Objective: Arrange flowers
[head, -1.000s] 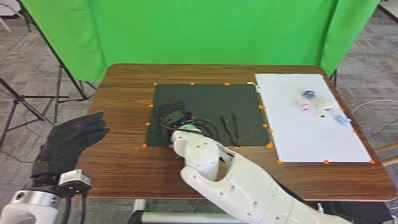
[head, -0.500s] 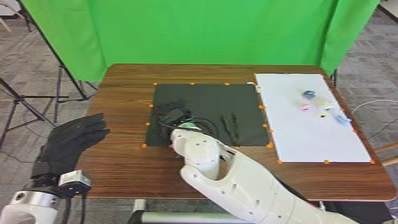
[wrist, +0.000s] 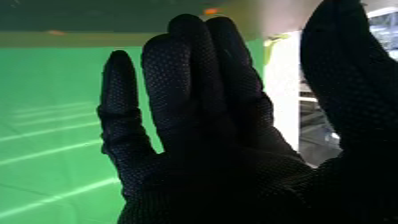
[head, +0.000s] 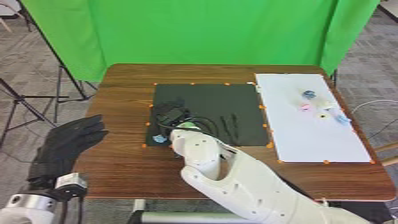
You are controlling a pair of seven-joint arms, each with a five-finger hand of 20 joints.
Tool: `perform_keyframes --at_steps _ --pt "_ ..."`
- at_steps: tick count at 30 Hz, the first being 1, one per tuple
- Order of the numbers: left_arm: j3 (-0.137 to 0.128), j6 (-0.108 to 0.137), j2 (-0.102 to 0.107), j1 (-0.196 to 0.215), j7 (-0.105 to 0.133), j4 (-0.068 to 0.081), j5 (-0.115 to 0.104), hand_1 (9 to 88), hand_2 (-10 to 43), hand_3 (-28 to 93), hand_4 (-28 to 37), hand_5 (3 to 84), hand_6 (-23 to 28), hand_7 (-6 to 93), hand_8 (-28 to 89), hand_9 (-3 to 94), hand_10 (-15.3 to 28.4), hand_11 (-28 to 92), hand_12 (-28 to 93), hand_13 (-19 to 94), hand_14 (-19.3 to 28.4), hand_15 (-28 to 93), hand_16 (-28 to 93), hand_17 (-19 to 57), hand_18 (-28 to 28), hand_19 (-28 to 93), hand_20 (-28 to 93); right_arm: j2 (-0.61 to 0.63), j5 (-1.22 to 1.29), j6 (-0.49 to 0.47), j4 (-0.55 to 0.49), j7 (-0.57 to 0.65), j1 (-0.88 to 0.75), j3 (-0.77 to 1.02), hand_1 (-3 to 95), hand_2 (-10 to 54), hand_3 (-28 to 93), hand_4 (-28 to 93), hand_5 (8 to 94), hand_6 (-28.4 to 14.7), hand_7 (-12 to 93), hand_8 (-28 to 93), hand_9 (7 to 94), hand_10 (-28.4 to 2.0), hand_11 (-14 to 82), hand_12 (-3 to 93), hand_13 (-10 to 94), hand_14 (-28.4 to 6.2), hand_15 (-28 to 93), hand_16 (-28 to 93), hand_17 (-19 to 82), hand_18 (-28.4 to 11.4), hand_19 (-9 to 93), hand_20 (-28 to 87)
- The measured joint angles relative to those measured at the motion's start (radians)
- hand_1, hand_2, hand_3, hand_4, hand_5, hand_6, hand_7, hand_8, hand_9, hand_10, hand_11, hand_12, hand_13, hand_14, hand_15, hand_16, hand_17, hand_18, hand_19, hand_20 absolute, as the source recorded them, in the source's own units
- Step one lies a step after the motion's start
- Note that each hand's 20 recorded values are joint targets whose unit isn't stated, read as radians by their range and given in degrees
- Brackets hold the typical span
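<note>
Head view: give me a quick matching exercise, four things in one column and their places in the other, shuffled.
Things
1. left hand
2. right hand
3. pink flower
4. green curtain

Places
A. on the white sheet
B. behind the table
C. over the black mat
D. at the table's left edge

Right pairs: 1-D, 2-C, 3-A, 4-B

We are looking across a brown wooden table (head: pixel 120 165) toward a green backdrop (head: pixel 209 35), with black stands (head: pixel 19 98) standing left on grey carpet (head: pixel 371 65).
</note>
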Motion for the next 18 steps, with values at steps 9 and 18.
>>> perform_keyframes --at_steps 9,18 --pt "-0.04 0.05 -0.003 0.133 0.052 -0.04 -0.018 28.2 4.2 79 -15.9 45.2 13.6 17.3 -10 37.9 21.9 34 9 25 28.4 64 -14 -9.1 23.0 61 12 0.105 0.209 -0.09 -0.173 -0.028 0.088 0.014 36.8 -9.5 88 -28 49.2 -5.8 50 -20 56.3 -18.5 41.1 18.7 48 -16.2 77 21 13 -26.5 72 30" --pt "-0.044 0.068 -0.003 0.159 0.067 -0.052 -0.025 28.1 4.2 79 -15.9 45.2 13.5 17.2 -10 37.9 21.9 34 9 25 28.4 64 -14 -9.1 23.0 61 12 0.273 0.222 -0.075 -0.307 -0.09 0.132 0.067 36.1 -9.4 87 -28 48.0 -3.6 47 -21 57.2 -15.6 29.4 16.8 45 -17.4 73 18 13 -25.2 71 29"
